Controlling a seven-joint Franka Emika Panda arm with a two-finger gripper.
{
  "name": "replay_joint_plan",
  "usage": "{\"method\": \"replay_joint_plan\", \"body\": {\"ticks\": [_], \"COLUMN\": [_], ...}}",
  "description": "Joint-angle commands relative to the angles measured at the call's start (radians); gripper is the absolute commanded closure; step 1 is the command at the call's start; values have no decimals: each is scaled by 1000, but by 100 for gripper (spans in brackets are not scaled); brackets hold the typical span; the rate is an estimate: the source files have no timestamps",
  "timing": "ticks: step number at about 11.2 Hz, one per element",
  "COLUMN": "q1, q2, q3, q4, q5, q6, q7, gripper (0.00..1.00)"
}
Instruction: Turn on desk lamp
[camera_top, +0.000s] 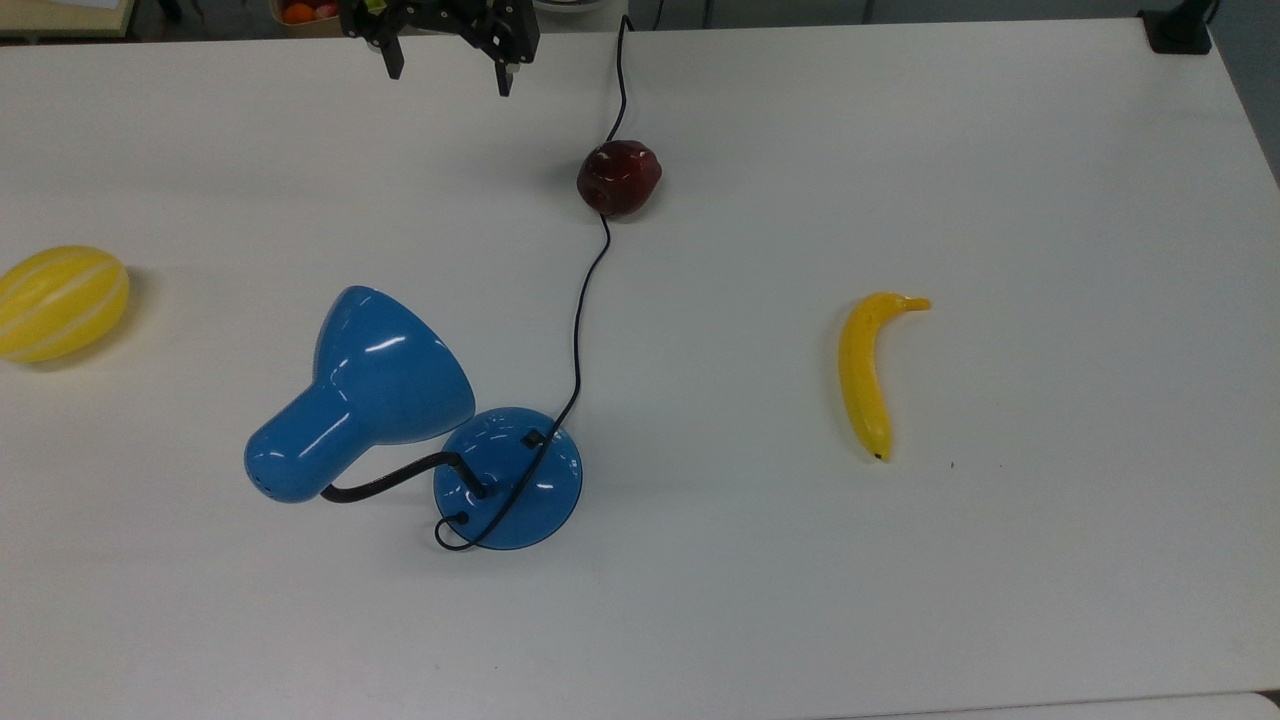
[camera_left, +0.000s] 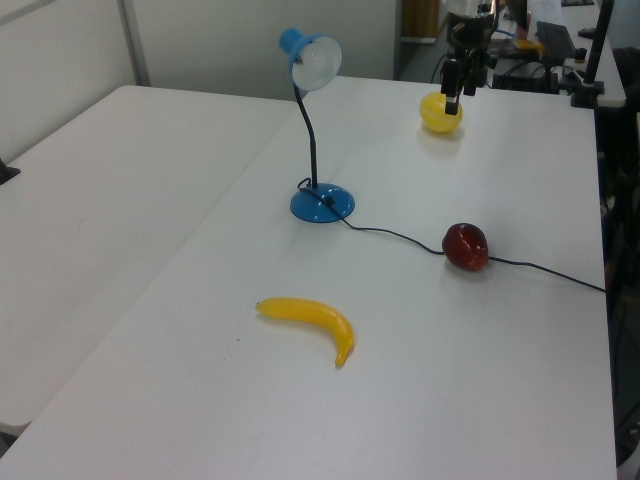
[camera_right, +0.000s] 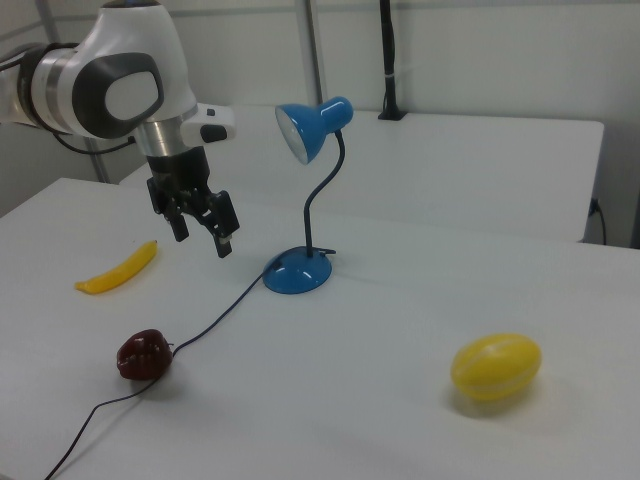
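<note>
One glossy blue cone-shaded desk lamp (camera_top: 410, 420) standing at seven o'clock on the white table (camera_top: 1000, 600), unlit; black two-finger gripper (camera_top: 447, 80) hovering at twelve o'clock, jaws wide, empty; approach pending, must reach base switch.

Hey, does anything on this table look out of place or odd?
One thing: the desk lamp's black cord runs right under the dark red apple, which sits on top of it. The banana and yellow melon lie apart; nothing is spilled or tipped.
</note>
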Motion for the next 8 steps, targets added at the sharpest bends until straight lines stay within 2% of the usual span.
{"method": "replay_joint_plan", "body": {"ticks": [1, 4, 5, 8], "q1": [1, 1, 1, 4], "q2": [35, 61, 67, 117], "q3": [3, 3, 3, 3], "q4": [37, 39, 39, 41], "q5": [5, 20, 23, 40], "q6": [11, 52, 77, 172], "q7": [-20, -39, -39, -25], "gripper": [16, 84, 98, 100]}}
